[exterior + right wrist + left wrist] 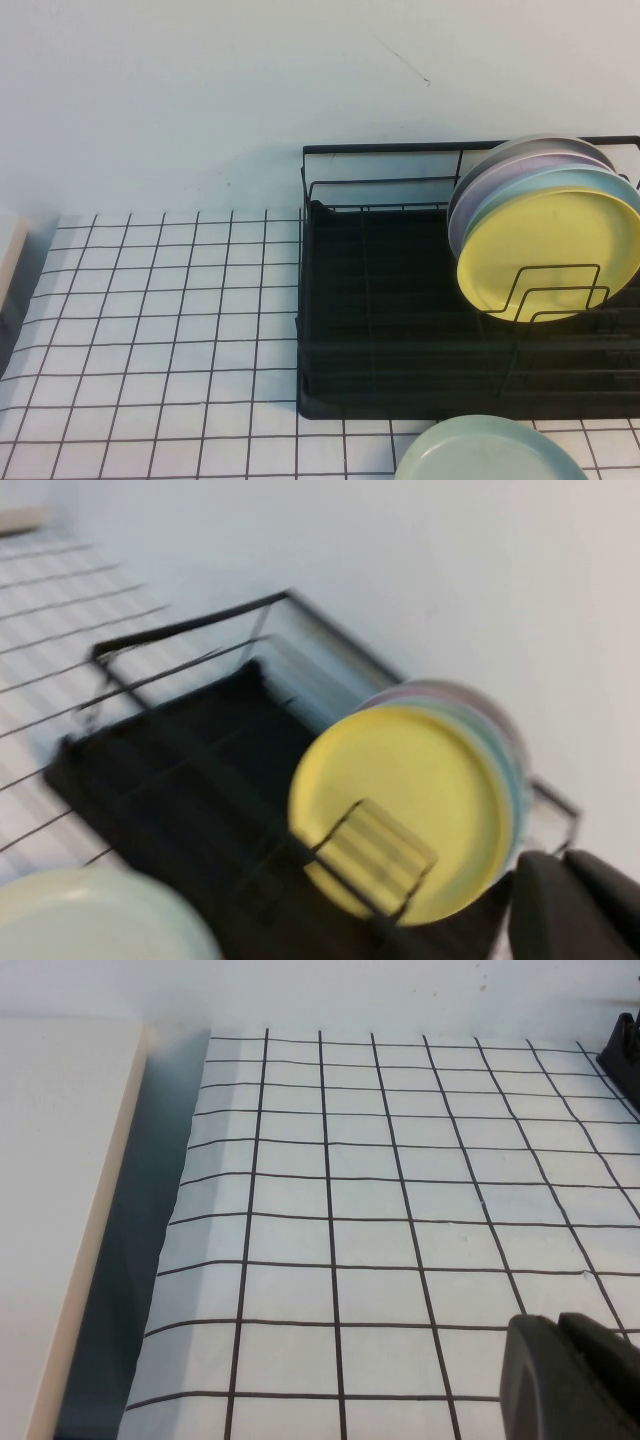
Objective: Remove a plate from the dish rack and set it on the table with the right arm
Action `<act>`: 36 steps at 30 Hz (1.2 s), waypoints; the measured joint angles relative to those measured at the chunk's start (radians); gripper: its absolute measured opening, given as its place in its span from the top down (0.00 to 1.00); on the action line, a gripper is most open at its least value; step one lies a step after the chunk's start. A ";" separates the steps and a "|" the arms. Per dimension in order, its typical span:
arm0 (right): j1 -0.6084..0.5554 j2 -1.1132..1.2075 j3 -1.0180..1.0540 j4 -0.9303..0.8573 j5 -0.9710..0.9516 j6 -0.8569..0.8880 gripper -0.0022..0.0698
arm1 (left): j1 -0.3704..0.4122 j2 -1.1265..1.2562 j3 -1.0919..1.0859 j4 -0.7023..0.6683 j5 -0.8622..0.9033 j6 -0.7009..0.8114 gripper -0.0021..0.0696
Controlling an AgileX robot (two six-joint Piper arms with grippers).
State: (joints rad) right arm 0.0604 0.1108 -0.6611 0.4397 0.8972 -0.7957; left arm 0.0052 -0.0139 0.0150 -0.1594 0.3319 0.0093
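The pale mint-green plate (490, 452) lies flat on the grid table (150, 330) just in front of the black wire dish rack (380, 300). It also shows in the right wrist view (90, 915), with the rack (180, 770) behind it. Neither gripper shows in the high view. My right gripper (568, 880) is shut and empty, held above and apart from the rack's plates. My left gripper (562, 1335) is shut and empty, low over the bare table (400, 1210), far from the rack.
A yellow plate (548, 255) stands upright in the rack's right end, with light blue (560, 180), lavender (500, 185) and pale grey-white (540, 142) plates behind it. The rack's left half holds nothing. A beige board (60, 1210) lies off the table's left edge.
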 joint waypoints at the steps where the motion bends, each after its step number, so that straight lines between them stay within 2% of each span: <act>1: 0.000 -0.030 0.021 -0.022 -0.066 -0.002 0.97 | 0.000 0.000 0.000 0.000 0.000 0.000 0.98; 8: 0.000 -0.129 0.163 -0.223 -0.366 0.045 0.97 | 0.000 0.000 0.000 0.000 0.000 0.000 0.98; 11: 0.000 -0.129 0.243 -0.320 -0.446 0.148 0.97 | 0.000 0.000 0.000 0.000 0.000 0.000 0.98; 16: -0.003 -0.129 0.405 -0.481 -0.533 0.414 0.97 | 0.000 0.000 0.000 0.000 0.000 0.000 0.98; 22: -0.078 -0.129 0.587 -0.474 -0.556 0.516 0.97 | 0.000 0.000 0.000 0.000 0.000 0.000 0.98; 25: -0.125 -0.129 0.672 -0.452 -0.627 0.535 0.97 | 0.000 0.000 0.000 0.000 0.000 0.000 0.98; 36: -0.142 -0.127 0.687 -0.440 -0.564 0.571 0.97 | 0.000 0.000 0.000 0.000 0.000 0.000 0.98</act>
State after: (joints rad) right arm -0.0820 -0.0166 0.0263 0.0000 0.3335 -0.2248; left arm 0.0052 -0.0139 0.0150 -0.1594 0.3319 0.0093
